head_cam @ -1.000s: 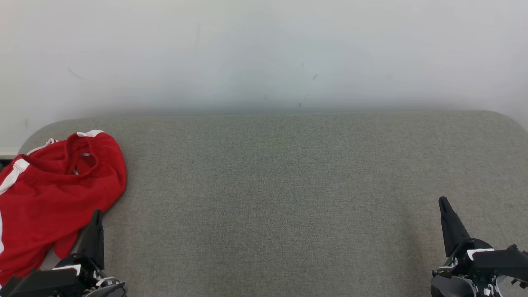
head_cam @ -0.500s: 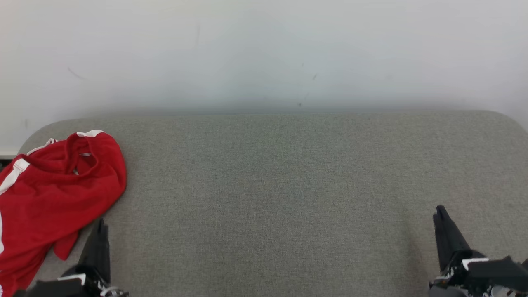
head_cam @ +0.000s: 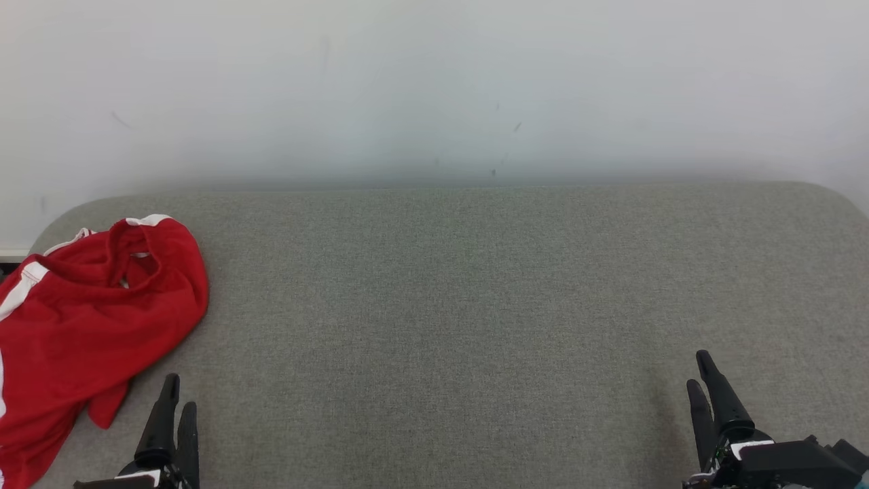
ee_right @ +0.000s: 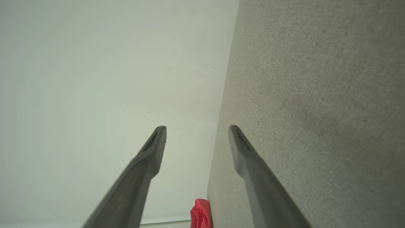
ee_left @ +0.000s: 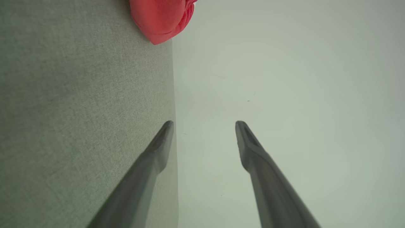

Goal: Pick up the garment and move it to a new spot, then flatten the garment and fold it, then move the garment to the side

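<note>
The garment [head_cam: 95, 312] is a red piece with white trim, lying crumpled at the far left of the grey fabric surface [head_cam: 475, 305], partly past its left edge. My left gripper [head_cam: 178, 392] stands low at the bottom left, just right of the garment's lower tip, apart from it. In the left wrist view its fingers are spread, left gripper [ee_left: 205, 123] open and empty, with the garment [ee_left: 159, 19] at the top. My right gripper [head_cam: 696, 369] is at the bottom right, far from the cloth. The right gripper [ee_right: 197, 126] is open and empty; the garment [ee_right: 200, 215] shows small in the distance.
A pale wall [head_cam: 434, 88] rises directly behind the surface. The surface has rounded back corners, and its left edge runs under the garment. A wide stretch of bare grey fabric lies between the two grippers.
Both grippers have drawn back toward the bottom edge of the head view, and two separate fingers now show on each. The garment has not moved.
</note>
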Controlling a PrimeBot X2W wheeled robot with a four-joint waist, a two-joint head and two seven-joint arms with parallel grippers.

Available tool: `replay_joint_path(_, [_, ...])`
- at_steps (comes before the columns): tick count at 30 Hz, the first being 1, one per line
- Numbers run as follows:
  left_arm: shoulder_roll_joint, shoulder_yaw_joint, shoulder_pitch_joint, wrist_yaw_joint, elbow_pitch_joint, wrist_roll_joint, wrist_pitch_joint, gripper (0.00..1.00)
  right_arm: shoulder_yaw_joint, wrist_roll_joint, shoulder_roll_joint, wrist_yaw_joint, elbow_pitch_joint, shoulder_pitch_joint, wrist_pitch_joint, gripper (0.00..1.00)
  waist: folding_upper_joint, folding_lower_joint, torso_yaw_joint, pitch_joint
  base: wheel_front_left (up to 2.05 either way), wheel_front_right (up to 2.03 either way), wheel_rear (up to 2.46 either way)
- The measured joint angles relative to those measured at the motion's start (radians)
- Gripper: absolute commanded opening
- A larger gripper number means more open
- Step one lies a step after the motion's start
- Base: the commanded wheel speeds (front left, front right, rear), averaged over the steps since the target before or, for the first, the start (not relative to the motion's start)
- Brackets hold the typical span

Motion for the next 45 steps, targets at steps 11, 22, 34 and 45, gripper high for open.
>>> replay_joint_path(11, [0.01,-0.033,0.003,0.022,-0.025,0.102,-0.054,1.0,0.046,-0.136,-0.003,0.0,0.029,-0.027,-0.048,1.0,0.0,0.0,-0.002,0.0,0.0,0.0,0.0])
replay_joint_path(22, [0.022,-0.064,0.004,0.062,-0.05,0.293,-0.103,1.0,0.059,-0.353,-0.003,0.0,0.049,-0.053,-0.092,1.0,0.0,0.0,-0.001,-0.001,0.0,0.0,0.0])
replay_joint_path(34, [0.036,-0.101,0.004,0.087,-0.07,0.473,-0.148,1.0,0.078,-0.563,-0.005,0.0,0.049,-0.067,-0.121,1.0,0.0,0.0,0.001,-0.002,0.0,0.0,0.0])
replay_joint_path(45, [0.062,-0.16,0.003,0.105,-0.08,0.624,-0.183,1.0,0.074,-0.74,-0.007,0.0,0.032,-0.075,-0.119,1.0,0.0001,0.0,0.007,-0.004,0.0,0.0,0.0])
